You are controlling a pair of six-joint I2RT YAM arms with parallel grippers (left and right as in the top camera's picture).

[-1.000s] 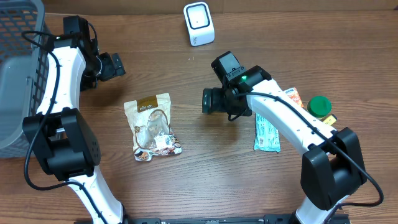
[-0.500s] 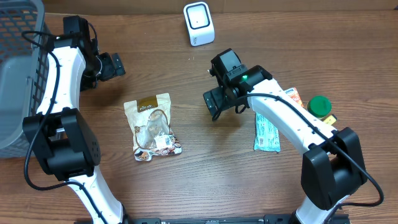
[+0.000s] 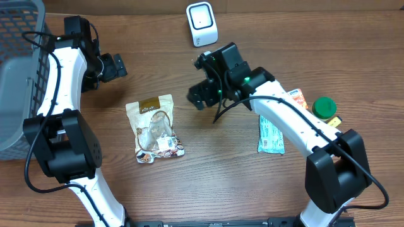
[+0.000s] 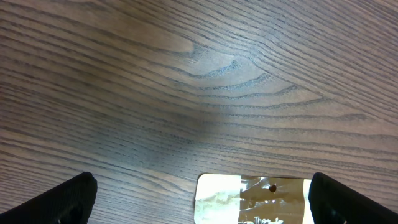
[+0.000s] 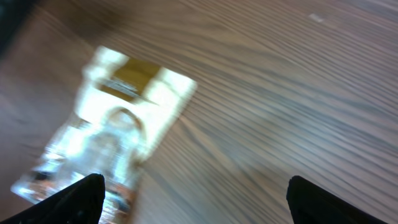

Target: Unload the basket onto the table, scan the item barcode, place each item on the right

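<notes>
Currently, the right gripper (image 3: 197, 98) is hovering over the surface (image 3: 208, 183), its 2 fingers (image 5: 68, 202) standing wide apart and gripping nothing. The snack pouch (image 3: 154, 126) is lying flat on the surface ahead of these fingers, toward the left one and apart from both. The left gripper (image 3: 117, 66) is likewise keeping its fingers (image 4: 62, 202) wide and empty, with the pouch's top edge showing between their tips. The white scanner (image 3: 202, 24) is standing behind the right fingers.

I see a dark wooden table (image 3: 208, 183) with marked grain filling every view. Lighting is even, shadows soft. A paler strip (image 3: 315, 5) borders its far edge.
</notes>
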